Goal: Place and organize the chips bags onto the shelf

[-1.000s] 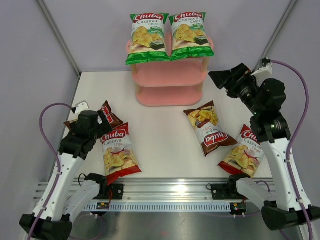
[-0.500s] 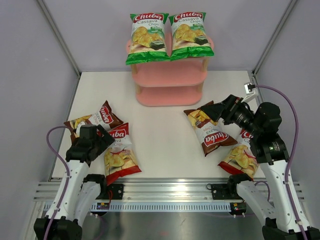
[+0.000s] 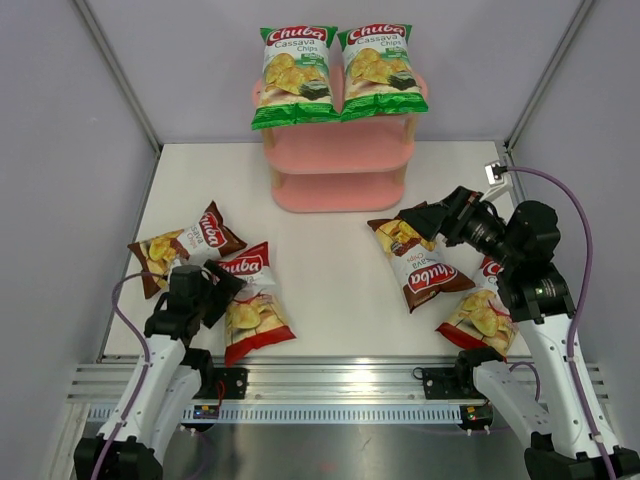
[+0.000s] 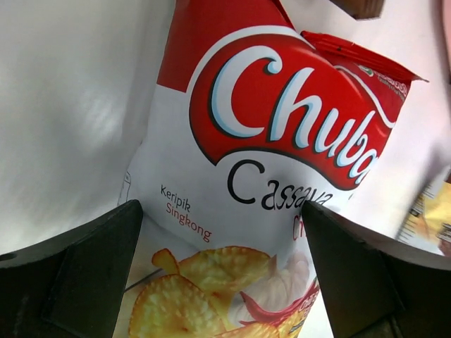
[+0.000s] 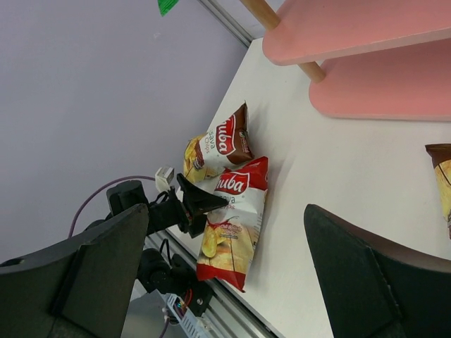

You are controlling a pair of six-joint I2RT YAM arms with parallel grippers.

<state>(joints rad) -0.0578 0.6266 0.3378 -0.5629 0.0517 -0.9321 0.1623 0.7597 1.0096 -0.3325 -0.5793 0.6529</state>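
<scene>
Two green chips bags (image 3: pixel 295 75) (image 3: pixel 377 70) lie side by side on the top board of the pink shelf (image 3: pixel 340 170). On the table's left lie a red bag (image 3: pixel 252 315) and a brown bag (image 3: pixel 185 245). My left gripper (image 3: pixel 225 285) hovers open low over the red bag's upper part; in the left wrist view the red bag (image 4: pixel 275 141) fills the gap of the left gripper (image 4: pixel 220 232). On the right lie a brown bag (image 3: pixel 420 258) and a red bag (image 3: pixel 485 310). My right gripper (image 3: pixel 415 220) stands open, holding nothing, above that brown bag's far end.
The right wrist view looks across the table: the shelf's lower boards (image 5: pixel 366 28), the left red bag (image 5: pixel 236 218), the left brown bag (image 5: pixel 218 144) and the left arm (image 5: pixel 141 208). Grey walls enclose the table; a metal rail (image 3: pixel 330 385) runs along its near edge.
The left gripper drew back toward the near edge and sank over the red bag, which shifted slightly right. The right gripper swung down from beside the shelf to above the right brown bag.
</scene>
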